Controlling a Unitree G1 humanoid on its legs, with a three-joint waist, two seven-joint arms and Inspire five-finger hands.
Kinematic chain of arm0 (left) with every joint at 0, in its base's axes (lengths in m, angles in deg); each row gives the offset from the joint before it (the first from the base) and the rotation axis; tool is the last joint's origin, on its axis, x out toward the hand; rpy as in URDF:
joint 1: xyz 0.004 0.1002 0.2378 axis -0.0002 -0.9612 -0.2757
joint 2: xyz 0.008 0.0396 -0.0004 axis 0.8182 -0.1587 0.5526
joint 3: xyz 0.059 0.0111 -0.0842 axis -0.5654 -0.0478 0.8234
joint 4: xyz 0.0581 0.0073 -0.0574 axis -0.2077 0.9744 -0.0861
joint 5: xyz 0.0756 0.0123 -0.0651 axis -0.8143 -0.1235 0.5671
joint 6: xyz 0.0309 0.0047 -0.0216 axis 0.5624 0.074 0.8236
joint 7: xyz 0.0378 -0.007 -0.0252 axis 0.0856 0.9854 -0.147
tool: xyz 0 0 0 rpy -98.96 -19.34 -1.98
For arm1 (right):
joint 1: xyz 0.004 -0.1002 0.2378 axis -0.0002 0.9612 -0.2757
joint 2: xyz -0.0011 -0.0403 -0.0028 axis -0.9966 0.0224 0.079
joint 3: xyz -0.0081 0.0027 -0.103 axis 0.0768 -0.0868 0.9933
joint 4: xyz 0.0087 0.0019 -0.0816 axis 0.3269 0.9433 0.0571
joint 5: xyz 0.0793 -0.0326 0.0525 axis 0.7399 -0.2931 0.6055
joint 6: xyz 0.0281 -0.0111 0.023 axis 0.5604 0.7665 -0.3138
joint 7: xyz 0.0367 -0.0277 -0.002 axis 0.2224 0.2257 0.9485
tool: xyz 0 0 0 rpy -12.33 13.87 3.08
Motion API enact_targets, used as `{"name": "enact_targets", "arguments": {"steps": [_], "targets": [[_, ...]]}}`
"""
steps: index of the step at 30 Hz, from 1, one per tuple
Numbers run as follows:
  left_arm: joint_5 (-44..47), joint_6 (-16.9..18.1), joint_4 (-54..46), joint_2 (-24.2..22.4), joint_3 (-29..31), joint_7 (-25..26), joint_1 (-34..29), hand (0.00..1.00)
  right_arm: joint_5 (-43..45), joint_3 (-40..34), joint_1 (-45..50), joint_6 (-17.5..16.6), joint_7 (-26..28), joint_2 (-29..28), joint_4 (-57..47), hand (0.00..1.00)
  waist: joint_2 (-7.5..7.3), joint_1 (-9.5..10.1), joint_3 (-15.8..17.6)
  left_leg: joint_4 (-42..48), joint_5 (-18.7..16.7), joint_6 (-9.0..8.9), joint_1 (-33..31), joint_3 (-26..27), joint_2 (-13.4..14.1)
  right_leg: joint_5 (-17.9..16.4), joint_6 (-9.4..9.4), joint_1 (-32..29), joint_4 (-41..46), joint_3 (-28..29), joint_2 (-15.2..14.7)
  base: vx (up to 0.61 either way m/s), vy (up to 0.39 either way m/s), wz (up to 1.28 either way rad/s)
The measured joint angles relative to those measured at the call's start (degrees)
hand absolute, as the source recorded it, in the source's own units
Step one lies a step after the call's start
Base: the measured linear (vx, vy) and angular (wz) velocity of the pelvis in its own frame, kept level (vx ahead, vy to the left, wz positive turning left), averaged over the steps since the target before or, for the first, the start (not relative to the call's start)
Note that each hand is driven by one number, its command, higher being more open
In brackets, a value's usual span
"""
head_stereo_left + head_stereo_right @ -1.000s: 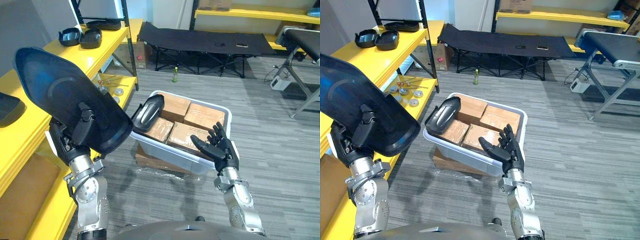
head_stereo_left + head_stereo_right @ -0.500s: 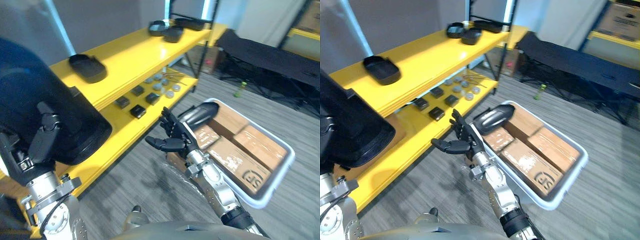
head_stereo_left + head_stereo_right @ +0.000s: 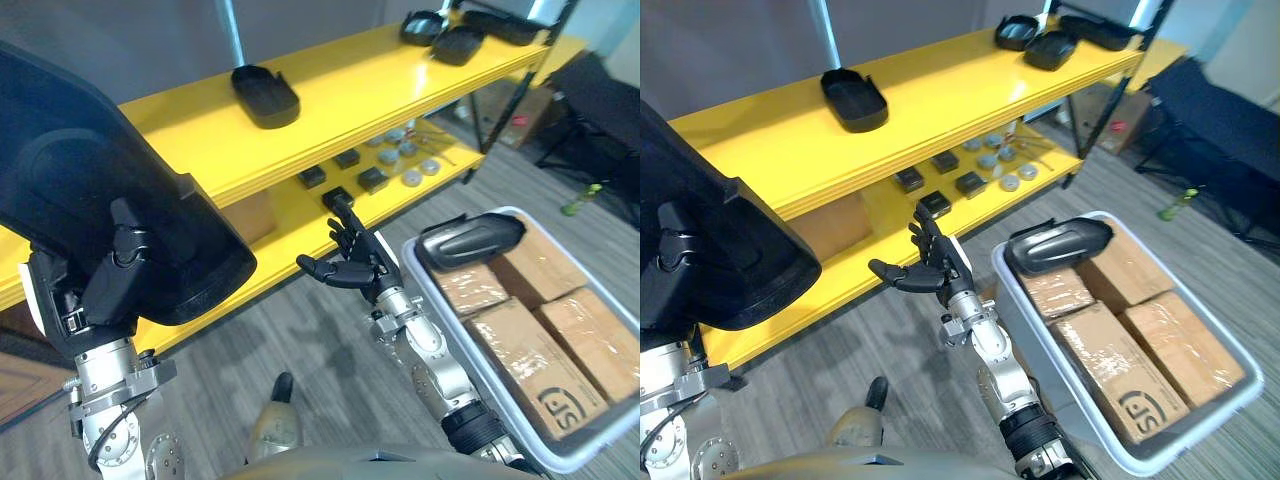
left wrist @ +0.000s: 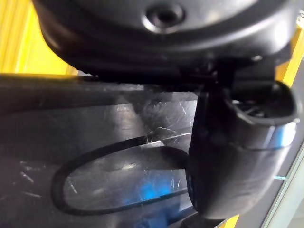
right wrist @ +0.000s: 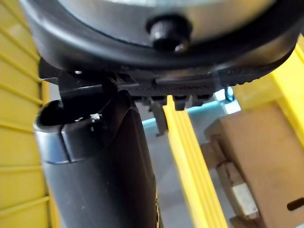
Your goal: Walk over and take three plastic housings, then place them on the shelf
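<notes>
Your left hand [image 3: 112,285] is clamping thumb and fingers on the edge of a large black housing [image 3: 90,180]. The part is riding tilted above the wrist and hiding part of the yellow shelf [image 3: 340,95]. I cannot make out how deep that pinch is biting, so a quick swing is risking a slip or a bump. Your right hand [image 3: 350,268] is hovering spread and empty by the shelf's lower level, risking a knock. A second housing [image 3: 470,240] is lying in the white bin [image 3: 1205,425].

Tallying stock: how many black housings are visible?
6 housings: one in the left hand, one on the shelf, three at its far end, one in the bin. More may be hidden.
</notes>
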Motion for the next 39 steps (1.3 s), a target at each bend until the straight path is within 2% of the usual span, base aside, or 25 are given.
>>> {"name": "enact_targets", "arguments": {"steps": [2,5,9,12,13,16,19,20,21,22,23,24,25,26,27,28,30,31,32,33,34,35,37,38,39], "targets": [[0.56,0.04,0.00,1.39,-3.01,-2.43,0.75,0.00,0.00,-1.20,0.20,-0.95,0.15,-0.04,-0.27,1.00,-0.50,-0.84,0.25,-1.54,2.10,-0.55,0.08,-2.05,-0.83,-1.77,-0.44,-0.78,4.13,5.37,-0.79,0.02,0.028,0.92],[0.81,0.16,0.23,3.56,-4.85,-6.16,0.62,0.00,-0.09,-1.90,0.18,-2.09,0.80,0.02,-1.84,1.00,-1.67,-0.61,0.84,-2.18,3.31,-1.07,0.03,-1.78,-0.83,-3.65,0.62,-0.86,4.96,6.06,-0.81,0.01,-0.070,0.27],[2.09,0.17,0.67,3.61,-8.83,-6.27,0.55,0.00,-4.26,-2.12,1.22,-2.97,-0.41,0.40,-1.92,1.00,-1.33,-1.58,1.03,-1.99,3.78,-1.34,0.26,-0.39,-0.02,-4.80,2.20,-1.08,3.97,9.06,0.05,-0.07,-0.049,-0.17],[2.00,0.50,2.92,3.56,-10.46,-5.46,0.53,0.00,-4.40,-2.06,2.24,-2.98,-0.18,0.62,-2.12,1.00,-0.11,-2.70,1.78,-1.86,3.69,-1.16,0.90,1.03,1.47,-6.54,2.28,-2.02,4.77,11.65,0.83,-0.17,-0.014,-0.25],[1.97,0.50,3.87,3.53,-10.97,-4.82,0.38,0.00,-4.28,-1.76,2.45,-2.98,0.29,0.62,-2.13,1.00,0.26,-3.10,2.03,-1.05,2.54,-0.13,0.85,1.55,1.80,-7.09,2.22,-2.29,5.56,12.13,0.85,-0.15,0.007,-0.20],[1.73,0.59,4.76,3.55,-11.48,-3.10,0.41,0.00,-4.25,-0.73,2.44,-3.36,0.45,0.62,-2.54,1.00,0.47,-3.11,2.40,3.96,-0.24,-0.03,-1.37,2.94,2.33,-8.11,2.22,-2.91,7.36,12.39,0.51,-0.11,0.018,-0.03],[1.73,1.23,4.76,3.55,-10.87,-1.28,0.64,0.00,-4.17,1.25,1.64,-4.41,0.35,0.49,-4.22,1.00,0.49,-1.71,3.37,16.55,-6.00,0.36,-6.68,2.95,2.16,-9.66,2.69,-2.81,9.78,12.31,-0.84,-0.03,0.096,0.05],[1.79,1.23,4.75,3.59,-10.14,-1.29,0.99,0.00,-3.69,1.83,1.01,-4.53,0.35,0.30,-4.29,1.00,0.13,-1.08,3.69,22.26,-9.22,0.99,-8.44,2.98,1.47,-10.75,3.07,-2.10,11.13,12.09,-1.86,0.07,0.164,0.19],[1.79,1.23,4.73,3.59,-9.43,-1.43,1.90,0.00,-2.53,1.69,0.95,-4.52,0.35,0.09,-4.33,1.00,-0.65,-0.29,4.13,28.97,-12.98,2.98,-10.00,4.88,0.79,-11.53,2.95,-0.77,12.07,12.02,-3.39,0.10,0.182,0.19],[1.75,1.26,4.68,3.61,-8.98,-1.54,2.06,0.00,-1.72,1.74,1.03,-4.51,0.33,0.01,-4.33,1.00,-0.97,0.12,4.23,32.46,-14.92,3.93,-10.46,6.48,0.34,-11.90,2.83,0.30,12.11,11.93,-4.04,0.16,0.221,0.15],[1.74,1.28,4.69,3.77,-8.30,-1.53,2.07,0.00,-1.06,1.53,1.48,-4.57,0.41,-0.19,-4.55,1.00,-1.25,0.81,3.83,35.20,-20.17,4.82,-9.87,8.42,-0.72,-12.31,0.15,2.09,13.68,11.73,-4.96,0.22,0.237,0.24],[1.56,1.32,4.81,3.77,-7.87,-1.25,2.40,0.00,-0.70,1.17,1.73,-4.84,0.37,-0.37,-4.99,1.00,-1.46,0.53,3.76,36.46,-22.13,4.68,-9.79,8.53,-1.99,-10.97,-3.79,0.38,19.44,13.05,-7.25,0.28,0.345,0.45],[1.17,1.32,4.80,3.78,-7.13,-0.80,2.25,0.00,0.45,0.96,1.84,-5.18,0.42,-0.45,-5.29,1.00,-1.73,-0.29,3.53,36.51,-23.30,5.68,-9.24,8.06,-3.83,-6.15,-9.37,-3.89,27.38,16.45,-10.02,0.19,0.247,0.43],[0.28,1.32,4.77,3.95,-6.38,-0.29,2.20,0.00,0.52,0.78,1.71,-5.25,0.48,-0.68,-5.36,1.00,-1.75,-0.37,3.51,35.80,-23.70,6.04,-8.49,8.15,-4.32,-2.91,-10.58,-5.76,30.60,19.02,-10.52,0.20,0.274,0.34],[-1.32,1.33,4.72,4.94,-5.17,1.66,2.47,0.00,0.52,0.33,1.29,-5.71,0.61,-1.49,-5.43,1.00,-1.36,-0.87,3.71,33.93,-24.13,6.72,-7.22,7.40,-4.76,-2.48,-8.25,-10.04,37.28,24.23,-9.70,0.29,0.180,0.24],[-2.50,1.30,4.74,5.85,-4.21,4.35,2.92,0.00,0.59,-0.05,0.85,-6.48,0.48,-2.55,-5.54,1.00,-1.68,-1.60,3.56,31.40,-23.52,8.58,-5.27,6.02,-5.50,-6.13,-6.49,-13.57,42.07,26.72,-6.40,0.35,0.202,0.38],[-2.59,1.25,4.84,6.12,-4.15,6.81,3.58,0.00,0.42,-0.72,0.15,-6.95,0.10,-2.36,-6.50,1.00,-1.16,-2.43,3.69,27.52,-22.55,9.08,-1.86,4.46,-6.06,-10.47,-6.45,-15.69,40.87,27.17,-1.24,0.31,0.097,0.45],[-2.55,1.25,4.91,6.17,-4.56,7.63,5.00,0.00,0.32,-2.06,-0.52,-7.60,-0.52,-1.73,-7.97,1.00,-1.05,-2.64,3.60,24.75,-21.31,8.14,0.26,2.62,-6.99,-12.39,-6.80,-17.53,36.56,27.32,2.07,0.31,0.076,0.83],[-2.55,1.26,5.04,6.36,-4.69,7.65,6.75,0.00,0.16,-3.88,-1.79,-8.71,-1.41,-1.15,-9.53,1.00,-0.89,-3.78,3.53,23.49,-20.92,7.84,0.98,-0.08,-8.14,-12.82,-7.26,-20.04,31.49,29.15,4.54,0.31,0.059,1.05],[-2.55,1.27,5.15,6.51,-4.80,7.61,7.57,0.00,0.12,-4.97,-2.30,-9.22,-1.92,-0.90,-10.46,1.00,-0.78,-4.26,3.44,23.29,-20.92,7.78,1.04,-1.71,-8.83,-12.75,-7.15,-21.47,29.46,31.05,5.32,0.30,-0.011,1.43],[-2.53,1.48,5.95,6.89,-5.33,7.50,8.99,0.00,0.09,-7.16,-3.06,-10.15,-2.78,-0.20,-12.22,1.00,-0.81,-5.53,3.05,23.14,-20.74,7.40,1.35,-4.21,-9.60,-12.16,-6.15,-24.09,26.25,36.18,6.49,0.38,-0.068,1.51],[-2.48,1.61,7.17,7.12,-6.21,7.51,9.71,0.00,0.04,-9.17,-3.16,-10.54,-3.85,0.59,-13.73,1.00,-0.26,-5.76,2.99,22.94,-20.85,6.86,2.57,-6.40,-10.06,-10.90,-4.11,-25.29,23.68,40.74,7.29,0.41,-0.112,1.44],[-2.48,1.60,7.86,7.14,-6.79,7.54,8.90,0.00,0.14,-11.26,-3.23,-10.72,-4.78,0.79,-13.87,1.00,-0.59,-5.77,2.50,22.22,-21.70,5.42,5.25,-8.51,-10.12,-8.33,-1.94,-24.60,18.47,42.53,7.15,0.36,-0.192,1.11],[-2.48,1.62,7.80,7.31,-6.89,7.54,8.56,0.00,0.20,-11.90,-3.25,-10.73,-4.84,0.78,-13.87,1.00,-1.73,-5.65,1.61,22.17,-22.23,4.54,5.59,-8.63,-10.20,-4.12,-3.05,-24.10,14.54,41.52,6.89,0.40,-0.289,1.04],[-2.37,1.62,7.79,7.91,-6.66,7.56,8.56,0.00,0.21,-12.32,-3.33,-10.73,-4.75,0.76,-13.87,1.00,-3.56,-5.54,0.50,22.27,-22.99,3.31,5.41,-8.21,-10.66,2.73,-3.49,-23.97,11.20,40.66,6.48,0.37,-0.317,0.97]]}}
